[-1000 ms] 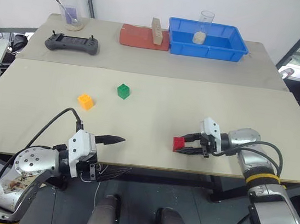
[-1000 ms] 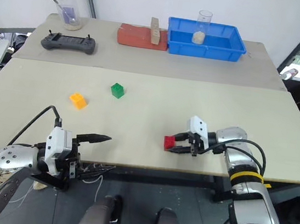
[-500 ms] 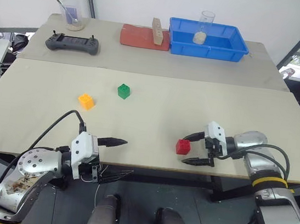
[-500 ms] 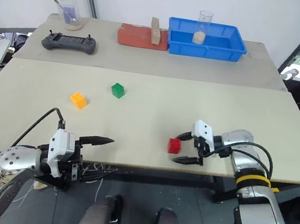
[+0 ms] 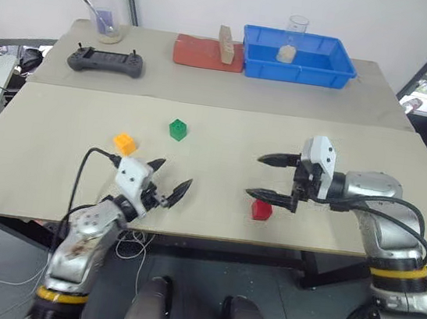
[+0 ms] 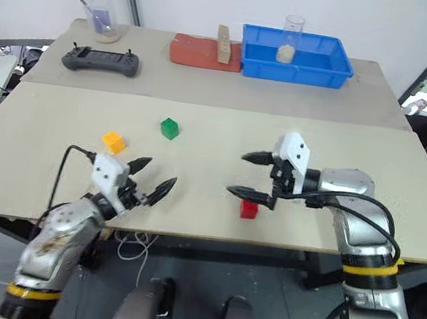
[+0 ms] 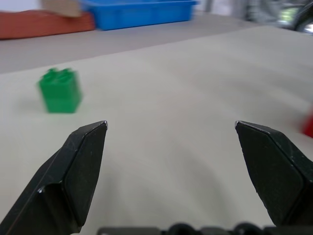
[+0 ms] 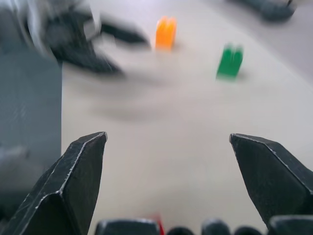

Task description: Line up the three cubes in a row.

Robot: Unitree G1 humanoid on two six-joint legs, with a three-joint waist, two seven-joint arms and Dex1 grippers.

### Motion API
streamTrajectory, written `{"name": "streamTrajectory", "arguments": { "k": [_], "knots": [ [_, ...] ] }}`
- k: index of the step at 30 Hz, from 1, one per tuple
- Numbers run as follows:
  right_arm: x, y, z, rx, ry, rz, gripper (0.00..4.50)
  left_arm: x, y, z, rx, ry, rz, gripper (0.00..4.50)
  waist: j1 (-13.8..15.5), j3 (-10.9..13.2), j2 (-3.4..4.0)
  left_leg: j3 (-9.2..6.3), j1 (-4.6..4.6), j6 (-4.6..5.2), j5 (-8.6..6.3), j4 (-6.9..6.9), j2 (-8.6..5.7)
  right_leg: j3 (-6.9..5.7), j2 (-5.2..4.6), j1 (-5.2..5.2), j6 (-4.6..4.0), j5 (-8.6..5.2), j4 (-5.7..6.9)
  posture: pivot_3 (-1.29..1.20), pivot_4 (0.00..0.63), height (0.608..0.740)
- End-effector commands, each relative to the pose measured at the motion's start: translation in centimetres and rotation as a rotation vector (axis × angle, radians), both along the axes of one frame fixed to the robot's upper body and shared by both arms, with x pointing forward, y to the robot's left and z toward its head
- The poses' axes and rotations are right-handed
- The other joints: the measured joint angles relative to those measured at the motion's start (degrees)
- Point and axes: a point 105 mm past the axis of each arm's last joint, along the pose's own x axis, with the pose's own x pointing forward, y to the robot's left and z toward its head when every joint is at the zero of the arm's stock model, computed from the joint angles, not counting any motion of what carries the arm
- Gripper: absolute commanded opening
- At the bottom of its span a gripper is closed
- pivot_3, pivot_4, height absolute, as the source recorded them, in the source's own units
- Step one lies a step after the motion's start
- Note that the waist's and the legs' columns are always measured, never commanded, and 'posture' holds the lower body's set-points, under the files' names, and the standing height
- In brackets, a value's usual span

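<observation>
Red cube (image 8: 157,223) mostly visible below jaws

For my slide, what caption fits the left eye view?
Both grippers, left and right, open above the table; red cube lies free, green and orange cubes apart.

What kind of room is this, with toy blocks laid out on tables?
Probably a robot test lab or workshop: plain work tables, a handheld controller, a blue plastic bin, and toy cubes set out for two robot grippers.
</observation>
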Motion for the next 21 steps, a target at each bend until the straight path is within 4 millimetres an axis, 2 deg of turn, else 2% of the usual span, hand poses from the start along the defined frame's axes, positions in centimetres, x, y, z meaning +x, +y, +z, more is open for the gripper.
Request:
{"name": "streamTrajectory", "arguments": {
  "k": [1, 5, 8, 14, 21],
  "knots": [
    [-1.4, 1.5, 1.8, 0.078, -0.003, -0.095, 4.46, 2.5, -0.5, 0.3, -0.008, -0.05, 0.134, 4.5, 0.3, 0.0, -0.01, -0.01, -0.05, 0.0, 0.0, 0.04, 0.0, 0.0, 0.0, -0.01, 0.01, 0.01, -0.02, 0.0, 0.15, 0.74],
    [-1.8, 2.3, 1.8, 0.134, 0.014, -0.189, 4.46, 5.6, -0.6, -1.0, -0.007, -0.038, 0.311, 4.5, 0.9, 0.0, -0.06, -0.01, -0.22, 0.01, 0.0, 0.17, -0.07, 0.0, -0.04, 0.0, 0.12, 0.09, -0.07, 0.0, 0.15, 0.74],
    [-1.6, 2.0, 1.8, 0.139, 0.008, -0.248, 4.46, 7.2, -0.9, -1.3, 0.019, -0.049, 0.347, 4.5, 0.9, 0.0, -0.08, -0.02, -0.24, 0.02, 0.0, 0.19, -0.08, -0.01, -0.04, -0.01, 0.13, 0.09, -0.09, 0.0, 0.15, 0.74],
    [-1.4, 1.0, 2.1, 0.147, -0.013, -0.335, 4.46, 10.9, -1.2, -0.6, 0.023, -0.03, 0.338, 4.5, 0.9, 0.0, -0.14, -0.08, -0.28, 0.02, 0.0, 0.18, -0.09, -0.12, -0.03, 0.0, 0.15, 0.09, -0.08, 0.0, 0.15, 0.74],
    [-1.4, 0.6, 2.5, 0.166, -0.027, -0.379, 4.46, 13.8, -1.9, 0.9, 0.018, 0.018, 0.32, 4.5, 0.9, 0.1, -0.31, -0.11, -0.31, 0.04, 0.01, 0.16, -0.11, -0.15, -0.03, 0.0, 0.5, 0.27, -0.11, 0.0, 0.15, 0.74]
  ]
}}
